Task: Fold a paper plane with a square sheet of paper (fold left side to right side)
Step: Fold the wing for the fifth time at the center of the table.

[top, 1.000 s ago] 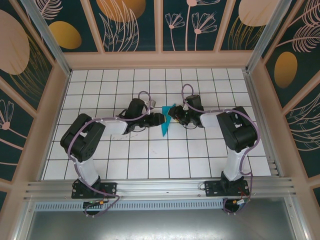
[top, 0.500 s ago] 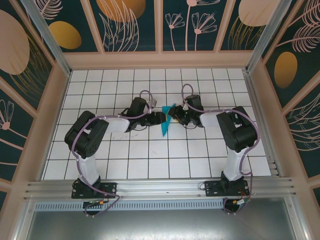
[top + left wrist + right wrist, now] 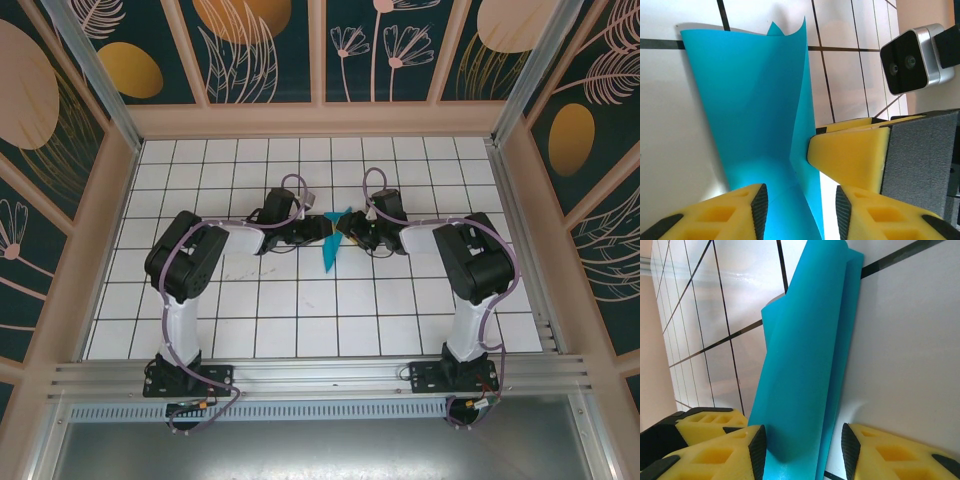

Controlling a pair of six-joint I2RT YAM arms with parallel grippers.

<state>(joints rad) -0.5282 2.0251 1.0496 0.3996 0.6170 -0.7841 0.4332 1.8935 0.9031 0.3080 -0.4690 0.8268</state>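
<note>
From above, the left end effector [image 3: 322,230] and the right end effector [image 3: 347,228] are meeting near the middle of the white tiled tabletop [image 3: 300,320], just apart from each other; the cyan sheet of paper [image 3: 332,252] is sitting between them as a narrow folded sliver, its lower tip pointing toward the arm bases; open tiles are lying on all sides, and the wooden side walls [image 3: 118,190] are standing well apart from both arms. At the left wrist, the sheet of paper [image 3: 755,110] is lying partly flat with one flap rising along a sharp crease; the yellow fingers [image 3: 740,210] are standing apart with the paper's near end running between them; a finger of the right end effector [image 3: 850,155] is touching the raised flap's edge, with the wrist camera [image 3: 912,60] above it. At the right wrist, the sheet of paper [image 3: 805,355] is curling over loosely; the fingers [image 3: 730,455] are standing apart around it, with a strip of bare tabletop showing beside the right-hand one.
</note>
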